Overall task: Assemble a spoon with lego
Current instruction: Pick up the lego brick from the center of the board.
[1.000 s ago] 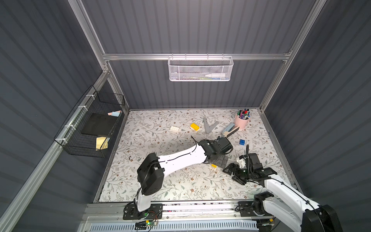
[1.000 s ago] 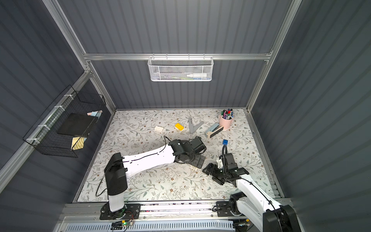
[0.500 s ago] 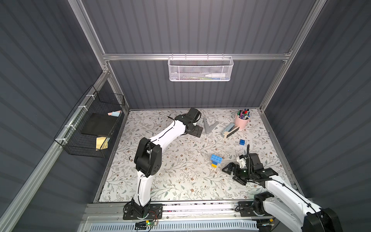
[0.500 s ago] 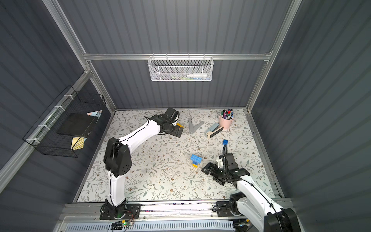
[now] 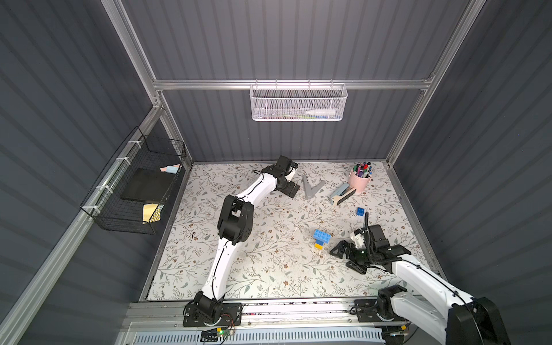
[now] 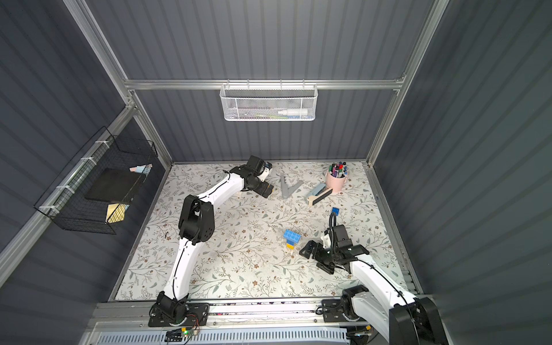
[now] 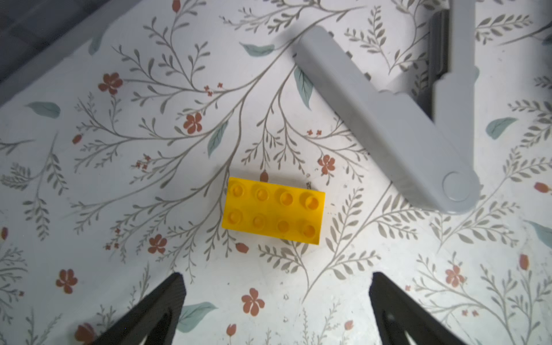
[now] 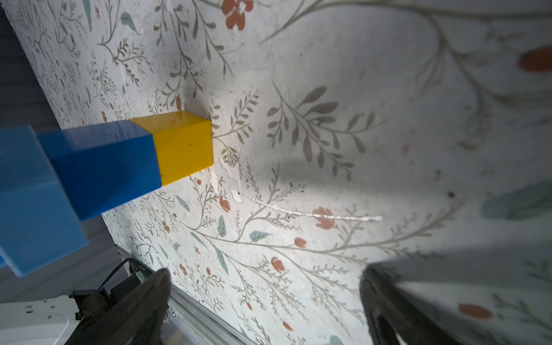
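Left end effector [image 7: 276, 280] is wide open and empty in the upper middle of both top views. The yellow brick [image 7: 273, 210] lies on the table just ahead of it, near the grey V-shaped piece [image 7: 388, 125]. The brick's long axis runs finger to finger, so this looks like a lengthwise pinch. Right end effector [image 5: 343, 258], open too, waits beside the part-built spoon [image 5: 321, 239], lower right of centre. The left arm is far nearer the brick.

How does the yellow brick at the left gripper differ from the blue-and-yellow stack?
The yellow brick is one loose piece; the stack is three bricks joined: yellow, blue, then a wider blue. The brick lies flat, studs up; the stack stands on its yellow end. The brick sits by the grey V piece at the back; the stack is nearer the front. Neither is held.
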